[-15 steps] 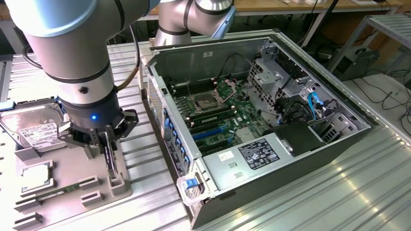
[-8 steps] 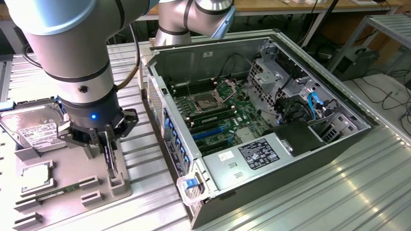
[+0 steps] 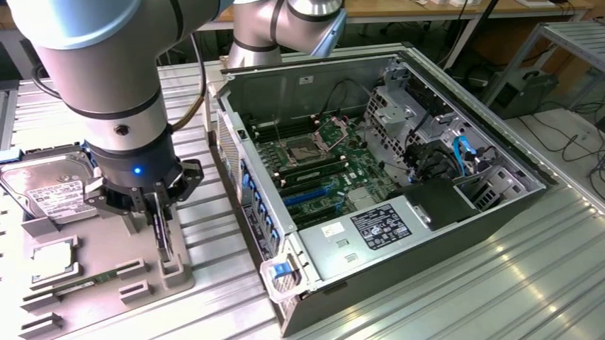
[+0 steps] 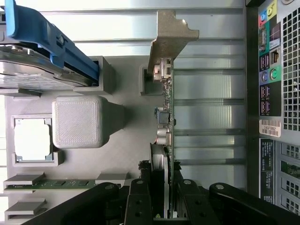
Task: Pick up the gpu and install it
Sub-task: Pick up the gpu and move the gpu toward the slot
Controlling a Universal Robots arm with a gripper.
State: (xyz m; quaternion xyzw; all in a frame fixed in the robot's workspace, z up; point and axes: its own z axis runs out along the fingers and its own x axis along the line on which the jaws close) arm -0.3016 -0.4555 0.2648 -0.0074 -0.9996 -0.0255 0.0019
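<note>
Clamping the gpu (image 3: 166, 248) (image 4: 169, 117), the tool (image 3: 163, 227) (image 4: 161, 211) has one dark finger on each face of the card, with no gap showing on either side in the wrist view. The grip sits at the card's round fan (image 4: 159, 161). The silver end bracket (image 4: 171, 40) is at the far end of the card from the fingers.

The gpu stands on edge, thin side up, at the upright supports of a grey parts tray (image 3: 113, 248) (image 4: 126, 136). Whether its lower edge has left the supports cannot be told.

On the same tray:
- A hard drive (image 3: 47, 188) (image 4: 33, 70) rests tilted at the end of the tray toward the exterior view's left, with a blue carrier on it in the wrist view.
- A square processor (image 3: 52, 258) (image 4: 32, 139) lies in a shallow pocket.
- A narrow green memory stick (image 3: 85, 283) (image 4: 51, 183) lies in its slot just beside the processor.

The tray rests on a ribbed metal tabletop (image 3: 472, 283) (image 4: 211, 93). Just beside the tray, toward the exterior view's right, an open computer case (image 3: 378, 177) (image 4: 276, 93) lies on its side. Its motherboard (image 3: 331, 163) faces up, with blue expansion slots (image 3: 307, 195) exposed. The gpu is outside the case.
</note>
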